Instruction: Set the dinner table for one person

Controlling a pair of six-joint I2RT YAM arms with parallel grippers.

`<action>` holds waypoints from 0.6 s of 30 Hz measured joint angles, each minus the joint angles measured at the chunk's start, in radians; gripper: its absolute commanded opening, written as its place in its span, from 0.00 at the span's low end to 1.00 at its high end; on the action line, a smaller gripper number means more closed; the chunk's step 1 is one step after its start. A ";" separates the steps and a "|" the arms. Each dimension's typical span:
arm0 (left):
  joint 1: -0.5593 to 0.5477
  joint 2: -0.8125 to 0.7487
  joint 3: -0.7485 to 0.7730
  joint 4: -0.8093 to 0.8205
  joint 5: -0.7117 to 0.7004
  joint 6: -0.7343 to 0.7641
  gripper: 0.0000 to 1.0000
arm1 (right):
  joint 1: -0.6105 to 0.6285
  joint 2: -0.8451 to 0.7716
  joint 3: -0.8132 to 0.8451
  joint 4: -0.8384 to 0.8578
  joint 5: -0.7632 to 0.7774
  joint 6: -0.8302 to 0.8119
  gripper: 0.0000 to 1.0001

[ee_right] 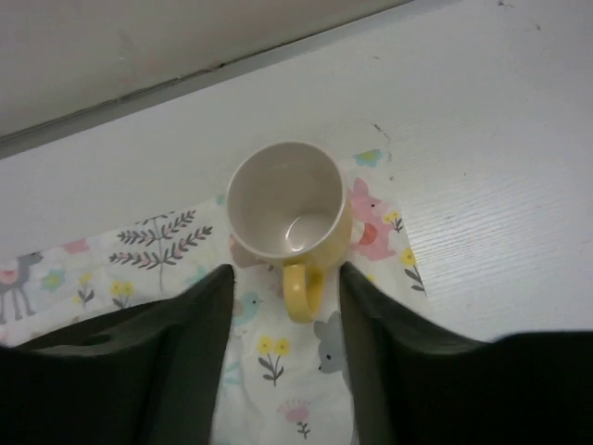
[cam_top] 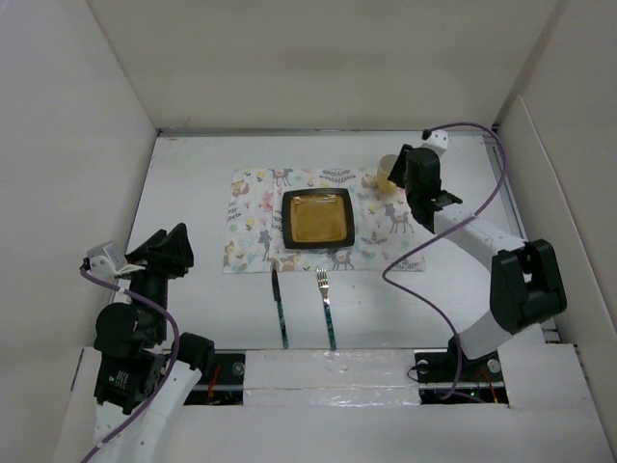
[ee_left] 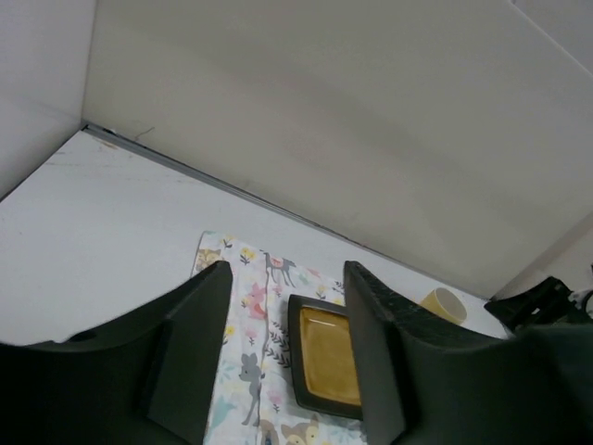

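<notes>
Done: plate [cam_top: 317, 218] centred on placemat [cam_top: 253, 217], mug [ee_right: 287, 209] at its 1 o'clock | Likely pending: fork [cam_top: 326, 294], knife [cam_top: 280, 309] off-mat at 6 o'clock | left gripper [cam_top: 169, 243], right gripper [ee_right: 285, 278]: jaws wide, holding nothing

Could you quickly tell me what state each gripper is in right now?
Left gripper: open, empty.
Right gripper: open, near the yellow mug's handle, not gripping it.

On the plain white bench [cam_top: 188, 198] lies an animal-print cloth placemat [cam_top: 253, 217], with a square dark plate [cam_top: 317, 218] at its middle and a yellow ceramic mug [ee_right: 287, 204] on its far right corner. Nearer, off the mat, a green-handled knife [cam_top: 280, 313] lies left of a metal fork [cam_top: 326, 304].
</notes>
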 measured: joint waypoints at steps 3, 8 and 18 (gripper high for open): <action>0.000 0.000 0.000 0.000 0.000 -0.005 0.22 | 0.050 -0.093 -0.059 -0.010 0.005 0.019 0.07; 0.000 0.000 0.000 -0.003 -0.003 -0.005 0.00 | 0.209 -0.248 -0.204 -0.021 -0.025 0.051 0.00; 0.000 -0.005 0.000 -0.015 -0.009 -0.006 0.21 | 0.663 -0.385 -0.367 -0.267 -0.105 0.171 0.49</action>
